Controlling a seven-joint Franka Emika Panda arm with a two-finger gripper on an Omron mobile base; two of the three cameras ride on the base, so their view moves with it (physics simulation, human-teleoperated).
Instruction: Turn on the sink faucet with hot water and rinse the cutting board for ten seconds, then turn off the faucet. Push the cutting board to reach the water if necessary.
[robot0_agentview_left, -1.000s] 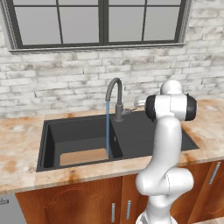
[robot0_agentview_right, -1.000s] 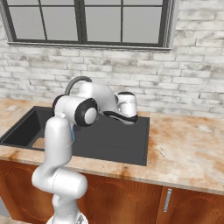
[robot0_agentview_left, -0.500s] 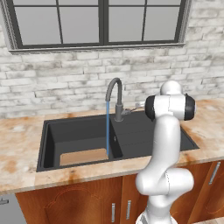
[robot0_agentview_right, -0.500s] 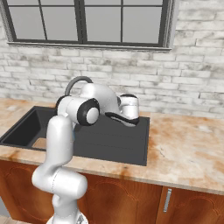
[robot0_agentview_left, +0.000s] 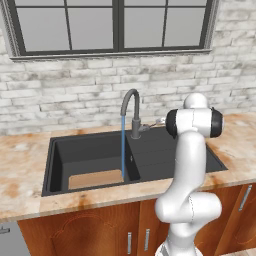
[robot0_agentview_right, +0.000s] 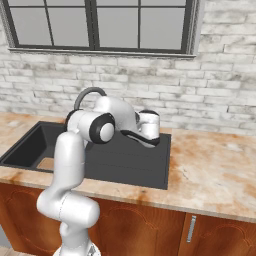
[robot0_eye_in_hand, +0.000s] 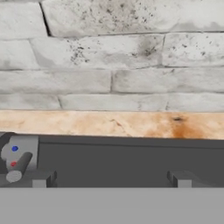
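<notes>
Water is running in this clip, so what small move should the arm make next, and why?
Probably hold beside the lever and wait. The water falls from the sink faucet and appears to land at the right edge of the cutting board in the sink, so no push looks needed. The gripper sits open, right of the lever, ready to shut it off.

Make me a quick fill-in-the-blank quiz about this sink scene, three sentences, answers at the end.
1. The water falls from the faucet onto the ____ end of the board.
2. The board lies in the sink's ____.
3. Above the brick wall is a ____.
Missing words: right; basin; window
</notes>
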